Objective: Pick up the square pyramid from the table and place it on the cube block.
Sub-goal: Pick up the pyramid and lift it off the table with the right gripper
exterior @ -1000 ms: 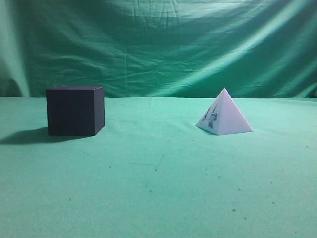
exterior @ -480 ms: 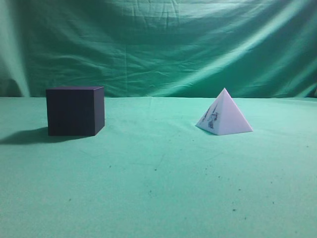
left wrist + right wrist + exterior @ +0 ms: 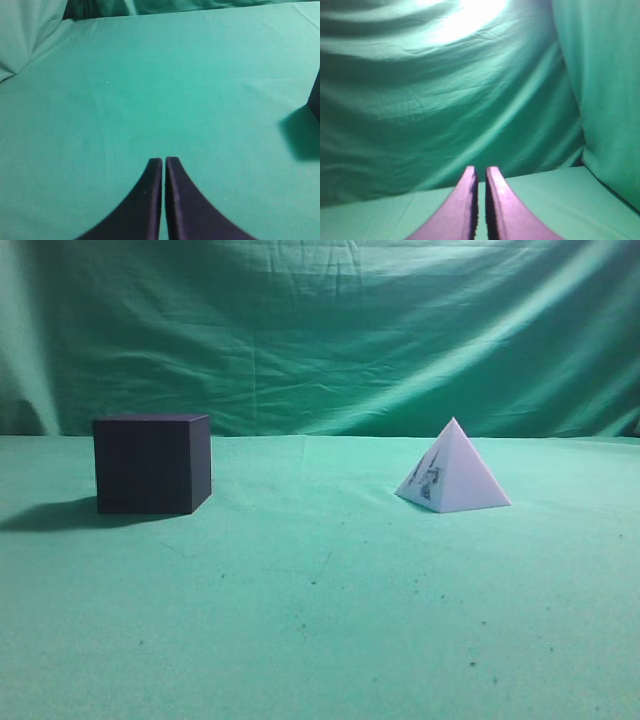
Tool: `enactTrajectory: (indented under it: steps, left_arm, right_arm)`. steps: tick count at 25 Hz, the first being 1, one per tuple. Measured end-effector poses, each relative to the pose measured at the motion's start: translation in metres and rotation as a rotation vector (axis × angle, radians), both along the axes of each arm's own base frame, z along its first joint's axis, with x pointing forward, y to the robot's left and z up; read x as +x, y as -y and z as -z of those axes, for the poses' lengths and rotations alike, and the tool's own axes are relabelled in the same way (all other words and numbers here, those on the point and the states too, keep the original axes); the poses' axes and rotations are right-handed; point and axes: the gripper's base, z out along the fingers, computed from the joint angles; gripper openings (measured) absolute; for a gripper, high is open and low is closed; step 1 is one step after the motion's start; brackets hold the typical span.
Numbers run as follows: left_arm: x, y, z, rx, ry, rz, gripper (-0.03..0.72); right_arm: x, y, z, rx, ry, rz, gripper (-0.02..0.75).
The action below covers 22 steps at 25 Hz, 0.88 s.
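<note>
The white square pyramid stands on the green table at the right, its scribbled face turned left. The dark cube block stands at the left, well apart from it. Neither gripper shows in the exterior view. My left gripper is shut and empty above bare cloth; a dark edge of the cube block and its shadow show at the right edge of the left wrist view. My right gripper is shut and empty, facing the cloth backdrop; the pyramid is out of its view.
A green cloth backdrop hangs behind the table. Folded cloth lies at the upper left of the left wrist view. A cloth wall stands at the right of the right wrist view.
</note>
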Motion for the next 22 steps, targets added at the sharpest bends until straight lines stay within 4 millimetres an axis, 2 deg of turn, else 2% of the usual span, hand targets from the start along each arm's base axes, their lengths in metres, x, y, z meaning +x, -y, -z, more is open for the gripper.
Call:
enactTrajectory:
  steps: [2,5,8,12,13,14,17,22]
  left_arm:
    - [0.000,0.000,0.000,0.000,0.000,0.000,0.000]
    - [0.000,0.000,0.000,0.000,0.000,0.000,0.000]
    - [0.000,0.000,0.000,0.000,0.000,0.000,0.000]
    - [0.000,0.000,0.000,0.000,0.000,0.000,0.000]
    - [0.000,0.000,0.000,0.000,0.000,0.000,0.000]
    - [0.000,0.000,0.000,0.000,0.000,0.000,0.000]
    - [0.000,0.000,0.000,0.000,0.000,0.000,0.000]
    - [0.000,0.000,0.000,0.000,0.000,0.000,0.000]
  right_arm:
    - [0.000,-0.004,-0.025,-0.035,-0.095,-0.045,0.064]
    - [0.009,-0.011,-0.043,-0.081,-0.340,-0.124,0.064]
    - [0.022,-0.020,-0.051,-0.100,-0.551,-0.220,0.064]
    - [0.041,-0.034,-0.076,-0.269,-0.612,-0.412,0.064]
    - [0.047,-0.038,-0.080,-0.284,-0.639,-0.459,0.000]
    - [0.053,-0.042,-0.086,-0.297,-0.657,-0.501,0.000]
    - [0.077,-0.055,-0.093,-0.341,-0.744,-0.600,0.000]
    - [0.126,-0.082,-0.083,-0.413,-0.909,-0.661,0.000]
